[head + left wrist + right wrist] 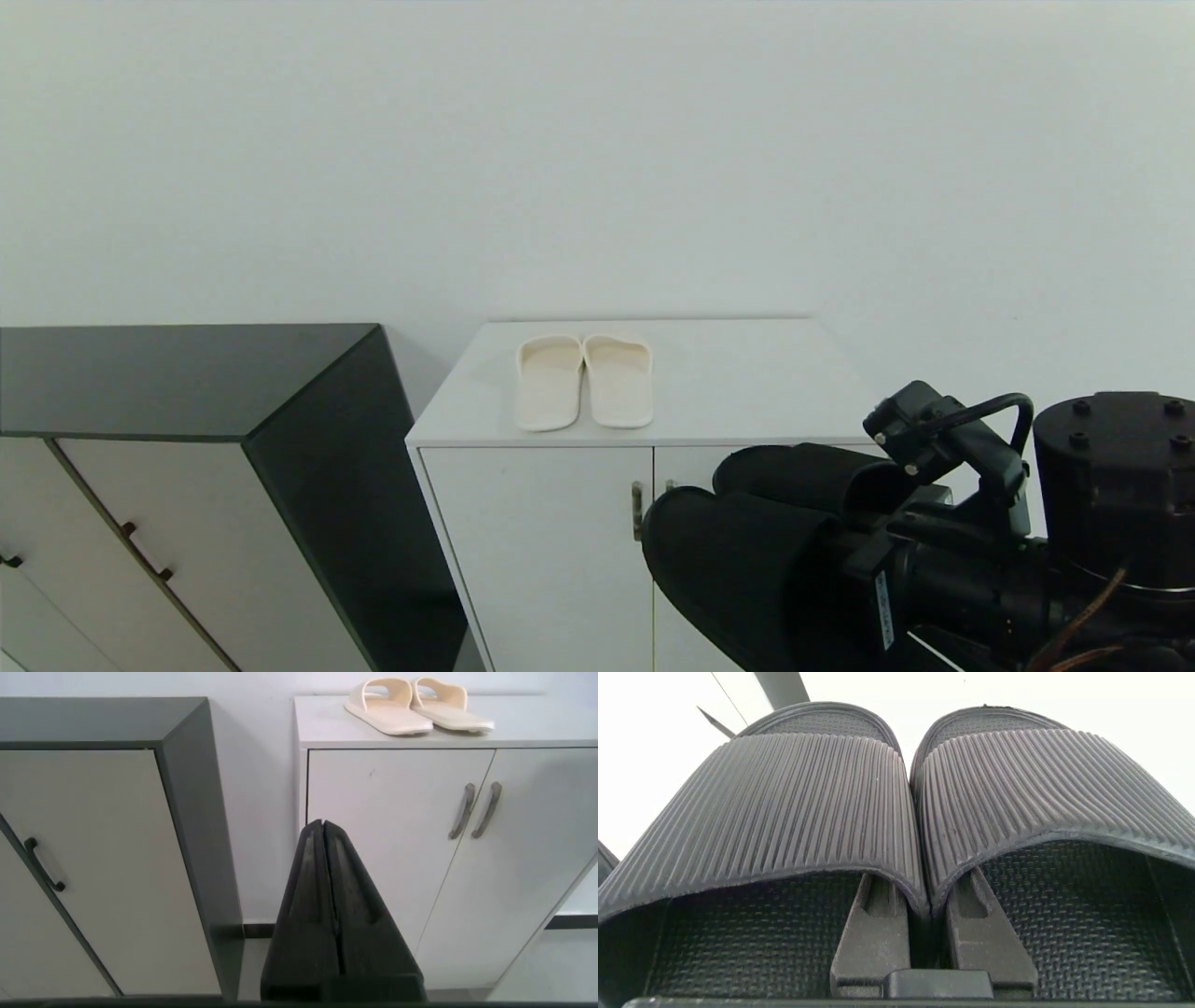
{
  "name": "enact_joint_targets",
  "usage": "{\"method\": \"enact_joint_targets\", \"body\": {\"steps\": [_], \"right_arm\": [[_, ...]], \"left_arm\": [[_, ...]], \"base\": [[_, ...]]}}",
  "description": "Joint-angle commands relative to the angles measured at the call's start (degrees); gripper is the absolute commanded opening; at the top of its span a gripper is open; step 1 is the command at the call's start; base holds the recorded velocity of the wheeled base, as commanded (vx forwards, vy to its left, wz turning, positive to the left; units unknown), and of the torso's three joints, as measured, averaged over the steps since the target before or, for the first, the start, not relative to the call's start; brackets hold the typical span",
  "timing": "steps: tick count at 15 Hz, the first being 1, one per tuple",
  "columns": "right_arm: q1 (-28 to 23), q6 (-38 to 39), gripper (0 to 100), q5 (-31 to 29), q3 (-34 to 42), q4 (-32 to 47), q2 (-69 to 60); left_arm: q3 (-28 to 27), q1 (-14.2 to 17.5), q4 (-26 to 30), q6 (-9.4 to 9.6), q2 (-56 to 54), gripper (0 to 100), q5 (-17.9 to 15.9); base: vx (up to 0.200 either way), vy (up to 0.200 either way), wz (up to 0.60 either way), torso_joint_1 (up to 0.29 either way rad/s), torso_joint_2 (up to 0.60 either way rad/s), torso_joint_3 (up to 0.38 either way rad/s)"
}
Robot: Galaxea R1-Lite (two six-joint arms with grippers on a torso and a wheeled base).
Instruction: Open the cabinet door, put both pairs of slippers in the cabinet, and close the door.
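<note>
Your right claw (922, 896) pinches both black slippers (813, 803); hold them clear of the white cabinet (392, 831). Open your shut, empty left claw (323, 833) and hook the cabinet's handle (462, 810).

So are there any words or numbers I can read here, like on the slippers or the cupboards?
Small white sticker on the right arm: it has some print, but it is too small to read.
Cream slippers: no words or numbers.
Black slippers: no words, just ridges.
White cabinet: nothing written on it.
Dark cabinet: nothing written on it.
</note>
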Motion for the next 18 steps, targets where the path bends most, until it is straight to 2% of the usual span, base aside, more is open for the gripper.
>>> {"method": "enact_joint_targets", "body": {"steps": [1,11,12,18], "right_arm": [[0.01,-0.01,0,-0.03,-0.07,-0.03,0.26],[0.01,-0.01,0,-0.03,0.28,-0.03,0.7],[0.01,-0.01,0,-0.03,0.28,-0.03,0.7],[0.1,-0.01,0,-0.12,1.16,-0.56,-0.18]], "left_arm": [[0.0,0.01,0.0,-0.01,-0.01,0,-0.01],[0.0,0.01,0.0,0.08,-0.01,0,-0.01],[0.0,0.01,0.0,-0.01,-0.01,100,-0.09],[0.0,0.01,0.0,0.16,-0.01,100,-0.36]], "base": [[0.0,0.0,0.0,0.0,0.0,0.0],[0.0,0.0,0.0,-0.2,0.49,0.285],[0.0,0.0,0.0,-0.198,0.52,0.31],[0.0,0.0,0.0,-0.177,0.49,0.318]]}}
